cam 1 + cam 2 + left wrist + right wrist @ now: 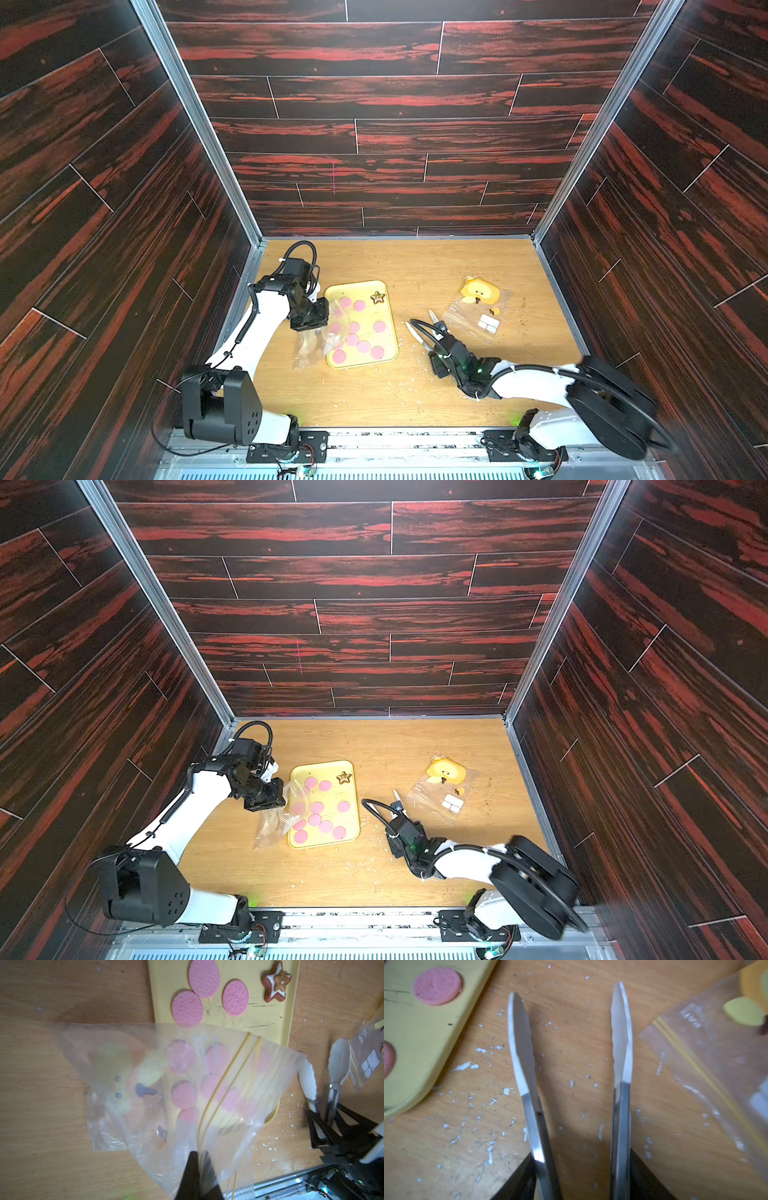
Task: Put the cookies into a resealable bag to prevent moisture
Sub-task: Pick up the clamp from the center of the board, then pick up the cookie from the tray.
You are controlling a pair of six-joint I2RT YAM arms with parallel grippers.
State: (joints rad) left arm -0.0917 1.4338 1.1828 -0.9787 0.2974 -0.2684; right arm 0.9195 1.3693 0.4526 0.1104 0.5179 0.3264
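Several pink round cookies (pixel 379 326) (pixel 235 997) lie on the yellow tray (pixel 353 284); two cookies show in the right wrist view. My left gripper (pixel 309 328) (pixel 199 1153) is shut on the rim of a clear resealable bag (pixel 309 345) (pixel 145 1088) with yellow zip lines. The bag hangs over the tray's left edge and blurs the cookies behind it. My right gripper (pixel 434 345) (pixel 581 1159) is part open around metal tongs (pixel 419 336) (pixel 520 1043), right of the tray. Their white tips are apart, with nothing between them.
A brown star cookie (pixel 377 296) (pixel 276 981) sits at the tray's far right corner. Another clear bag (pixel 478 311) (pixel 706 1053) holding a yellow duck shape lies flat at the right. White crumbs are scattered on the wooden table (pixel 415 395). Dark walls enclose three sides.
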